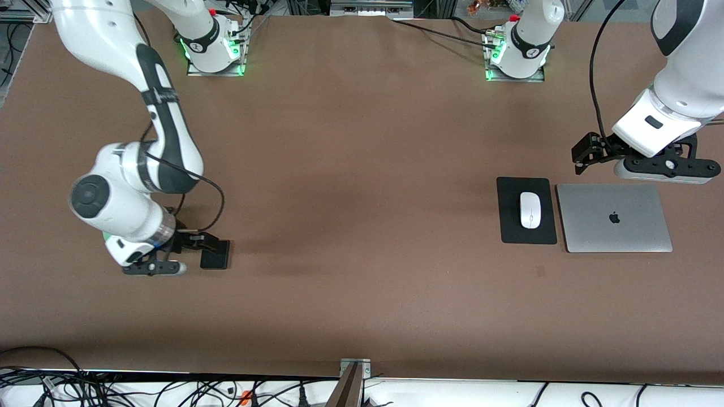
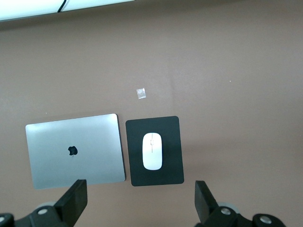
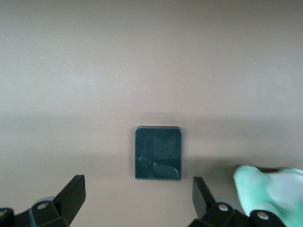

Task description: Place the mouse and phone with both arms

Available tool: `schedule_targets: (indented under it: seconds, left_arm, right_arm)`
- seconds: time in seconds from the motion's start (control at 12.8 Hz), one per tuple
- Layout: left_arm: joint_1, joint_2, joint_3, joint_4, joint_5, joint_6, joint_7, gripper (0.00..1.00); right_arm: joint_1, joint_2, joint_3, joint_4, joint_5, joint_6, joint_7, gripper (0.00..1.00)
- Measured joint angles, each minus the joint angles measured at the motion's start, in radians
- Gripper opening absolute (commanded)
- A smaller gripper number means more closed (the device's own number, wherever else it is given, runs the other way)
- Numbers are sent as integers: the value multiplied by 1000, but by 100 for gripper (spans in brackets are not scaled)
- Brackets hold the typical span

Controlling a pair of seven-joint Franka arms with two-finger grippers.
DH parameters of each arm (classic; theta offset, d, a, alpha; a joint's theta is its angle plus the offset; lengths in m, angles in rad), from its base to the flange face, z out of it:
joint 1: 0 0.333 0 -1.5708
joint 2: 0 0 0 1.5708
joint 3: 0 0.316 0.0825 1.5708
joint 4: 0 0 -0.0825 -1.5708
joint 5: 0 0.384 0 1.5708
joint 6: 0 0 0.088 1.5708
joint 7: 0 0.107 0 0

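The white mouse (image 1: 530, 210) lies on a black mouse pad (image 1: 526, 234) toward the left arm's end of the table. It also shows in the left wrist view (image 2: 152, 151), on the pad (image 2: 156, 177). My left gripper (image 1: 581, 154) hangs open and empty in the air beside the pad and laptop; its fingers (image 2: 75, 201) stand wide apart, the gripper's middle (image 2: 139, 202) short of the pad. The black phone (image 1: 215, 255) lies flat toward the right arm's end. My right gripper (image 1: 197, 243) is in the air above and beside it, open and empty. In the right wrist view the phone (image 3: 158, 152) lies just ahead of the gripper (image 3: 137, 195).
A closed silver laptop (image 1: 613, 217) lies beside the mouse pad toward the left arm's end; it also shows in the left wrist view (image 2: 75, 151). A small scrap of tape (image 2: 140, 93) lies on the brown table nearer to the front camera than the pad.
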Motion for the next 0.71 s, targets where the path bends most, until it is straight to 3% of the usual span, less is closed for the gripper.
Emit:
schedule_targets:
  seconds: [0.31, 0.55, 0.71]
  left_arm:
    - [29, -3, 3, 2, -52, -21, -6, 100]
    - [33, -10, 2, 3, -57, -38, -7, 100]
    - [33, -20, 0, 4, -57, -53, -9, 100]
  right_arm:
    - [-2, -120, -38, 114, 0, -285, -1, 100]
    - [-2, -263, -53, 117, -4, -463, 2, 100]
    - [-2, -352, -62, 79, -57, -523, 2, 100]
